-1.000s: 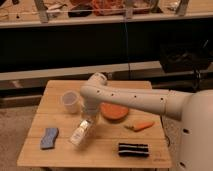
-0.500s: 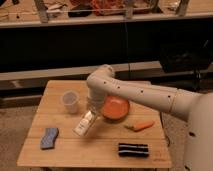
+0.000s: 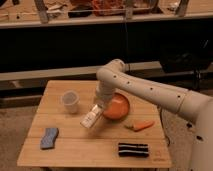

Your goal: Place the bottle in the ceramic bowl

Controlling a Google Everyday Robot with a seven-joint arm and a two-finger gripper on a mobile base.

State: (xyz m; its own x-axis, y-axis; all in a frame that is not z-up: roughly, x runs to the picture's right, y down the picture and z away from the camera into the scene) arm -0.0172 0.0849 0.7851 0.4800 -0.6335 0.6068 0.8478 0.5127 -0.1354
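The hand (image 3: pixel 96 111) hangs low over the middle of the desk (image 3: pixel 75 150), clenched on the bottle (image 3: pixel 90 120), which it grips by the upper end. The bottle is clear of the desk or nearly so; the view is too dim to tell whether its lower end touches the wood. Its long axis is tilted, running from the hand down and toward the near-left, so the free end points away from the ceramic bowl (image 3: pixel 120 106).

The bowl sits just beside the hand on the far-right side, its rim almost under the wrist. That is the relation the next move depends on: the bottle has to travel a short way to the right and slightly back, then come down into the bowl's hollow. Since the bottle is about as long as the bowl is wide, laying it across the middle looks safer than dropping it end-first.

The translucent cup (image 3: pixel 70 101) stands well to the left, out of the path.
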